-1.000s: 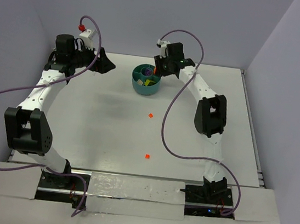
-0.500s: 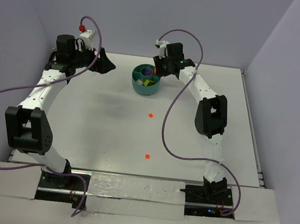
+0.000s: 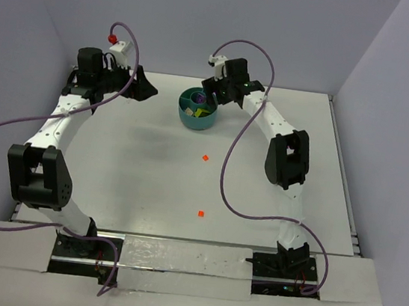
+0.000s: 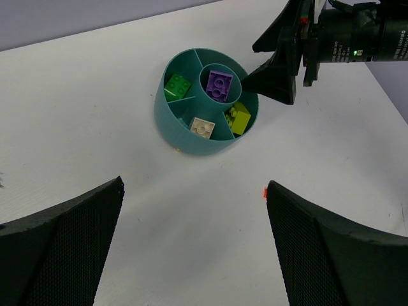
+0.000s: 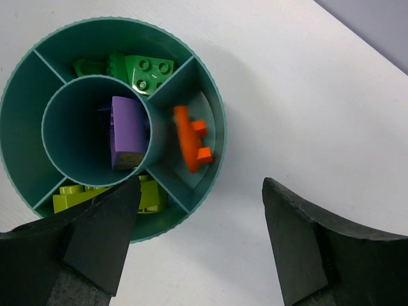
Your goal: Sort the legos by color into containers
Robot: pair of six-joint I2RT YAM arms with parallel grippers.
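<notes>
Orange brick (image 5: 192, 147) lies in the bowl's (image 4: 178, 127) 3 o'clock wedge under the right gripper (image 5: 201, 185), jaws apart, empty; purple brick (image 5: 126, 131), green brick (image 5: 150, 71), lime brick (image 4: 238, 117), cream brick (image 4: 202, 127) sit sorted; left gripper (image 4: 194, 185) gapes empty; two orange bits (image 3: 205, 157) (image 3: 201, 213), 6 o'clock of the bowl from above, are left to sort.

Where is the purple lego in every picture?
Top external: purple lego, a tiny speck in the middle of the teal bowl, upper centre of the picture.
Left wrist: purple lego, upper centre, in the bowl's middle.
Right wrist: purple lego, left of centre.
Shared landmark: the teal bowl.
</notes>
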